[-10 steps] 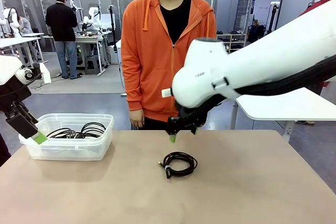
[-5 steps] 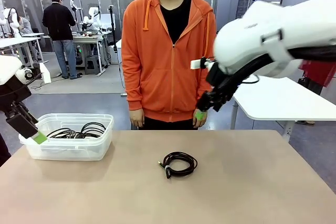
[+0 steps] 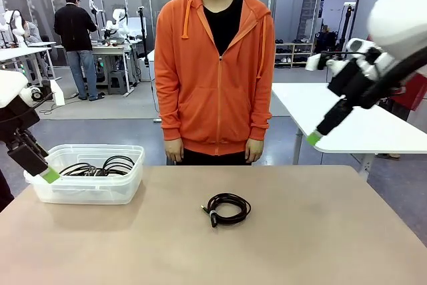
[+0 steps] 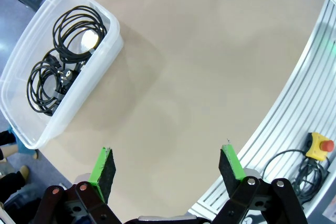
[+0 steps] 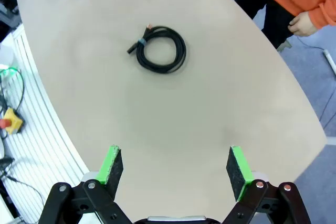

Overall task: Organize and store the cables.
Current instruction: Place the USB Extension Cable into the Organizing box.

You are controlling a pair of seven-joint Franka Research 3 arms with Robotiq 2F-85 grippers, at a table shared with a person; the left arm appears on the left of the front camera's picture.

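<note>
We see our right arm raised high at the right side of the front view, well above the surface [image 3: 320,231], its forearm slanting down and inward. Its right hand [image 3: 313,138] points down toward the left, a green pad at the tip, hanging in the air clear of everything. In the right wrist view the right hand [image 5: 175,167] has its fingers [image 5: 112,165] spread wide with nothing between them, looking down on the surface from far up.

Our left arm is held still at the left edge of the front view, and the left hand [image 3: 48,175] hangs in the air well above the surface. In the left wrist view the left hand [image 4: 168,167] is also spread wide and empty, above bare surface near the bin [image 4: 115,43].

One coiled cable [image 3: 228,207] lies flat in the middle of the surface, apart from both hands; the right wrist view shows it [image 5: 160,50] as a round loop with a tie at one side. Other coiled cables [image 3: 100,165] lie inside the bin, seen from above as overlapping black loops [image 4: 63,56].

A person in an orange hoodie [image 3: 213,71] stands at the far edge, arms hanging down.

A second ago our right arm hung over the middle of the surface, well above the loose coil; since then it has swung up and away to the right. The coil, the bin and our left arm have not moved.
</note>
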